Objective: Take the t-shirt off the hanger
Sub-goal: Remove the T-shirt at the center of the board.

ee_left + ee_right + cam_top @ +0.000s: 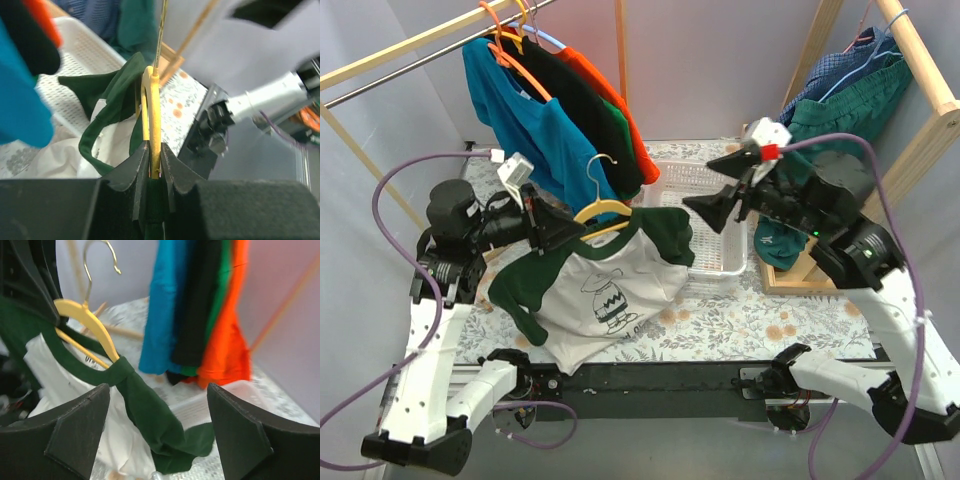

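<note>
A white t-shirt (605,290) with dark green sleeves and collar hangs on a yellow wooden hanger (603,210). Its hem rests on the flowered table. My left gripper (563,232) is shut on the hanger's left arm and holds it up above the table. In the left wrist view the yellow hanger (152,125) runs between the closed fingers (172,165). My right gripper (715,207) is open and empty, just right of the shirt's right sleeve (668,235). In the right wrist view that sleeve (155,425) hangs between the spread fingers (80,425), beyond them.
A white mesh basket (705,215) lies behind the shirt. A rail at back left carries blue, black, green and orange shirts (555,115) on hangers. A wooden rack at right holds blue and teal clothes (845,100). Part of the teal clothes shows at its foot.
</note>
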Motion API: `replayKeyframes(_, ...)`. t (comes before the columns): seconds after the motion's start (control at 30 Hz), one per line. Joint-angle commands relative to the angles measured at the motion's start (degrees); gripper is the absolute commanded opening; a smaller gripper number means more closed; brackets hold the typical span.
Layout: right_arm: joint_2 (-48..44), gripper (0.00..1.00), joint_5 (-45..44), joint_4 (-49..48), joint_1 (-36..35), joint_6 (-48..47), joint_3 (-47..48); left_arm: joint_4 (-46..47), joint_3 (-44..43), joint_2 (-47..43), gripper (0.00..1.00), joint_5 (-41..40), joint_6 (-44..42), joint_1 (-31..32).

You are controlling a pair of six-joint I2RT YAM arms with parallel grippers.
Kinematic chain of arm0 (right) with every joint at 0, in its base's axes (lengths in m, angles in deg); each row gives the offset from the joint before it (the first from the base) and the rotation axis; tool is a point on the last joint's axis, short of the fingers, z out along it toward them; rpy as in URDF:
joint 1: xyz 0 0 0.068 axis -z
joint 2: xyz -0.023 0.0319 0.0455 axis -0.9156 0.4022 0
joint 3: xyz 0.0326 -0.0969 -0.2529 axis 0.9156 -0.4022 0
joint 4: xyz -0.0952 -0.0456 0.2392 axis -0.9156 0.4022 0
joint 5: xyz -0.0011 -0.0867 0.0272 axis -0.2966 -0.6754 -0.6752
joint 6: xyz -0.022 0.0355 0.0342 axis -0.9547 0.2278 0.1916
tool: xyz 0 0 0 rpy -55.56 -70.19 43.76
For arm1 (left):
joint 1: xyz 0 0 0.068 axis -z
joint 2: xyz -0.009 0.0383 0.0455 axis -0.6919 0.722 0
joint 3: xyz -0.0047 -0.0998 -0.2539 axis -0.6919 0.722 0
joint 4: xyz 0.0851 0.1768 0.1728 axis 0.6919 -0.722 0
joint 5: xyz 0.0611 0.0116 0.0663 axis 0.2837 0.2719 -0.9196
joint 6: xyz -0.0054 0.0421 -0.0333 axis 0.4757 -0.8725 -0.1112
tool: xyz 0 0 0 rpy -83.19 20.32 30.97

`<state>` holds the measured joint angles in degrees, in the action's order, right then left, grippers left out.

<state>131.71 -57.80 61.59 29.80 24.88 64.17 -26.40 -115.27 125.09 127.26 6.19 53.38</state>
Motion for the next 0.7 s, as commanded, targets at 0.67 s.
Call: replayKeyframes(0.67, 9.2, 0.88, 29.6, -12.2, -10.4, -0.2, -7.5, 5.6, 7.4, -5.1, 0.0, 15.5, -2.6, 0.2)
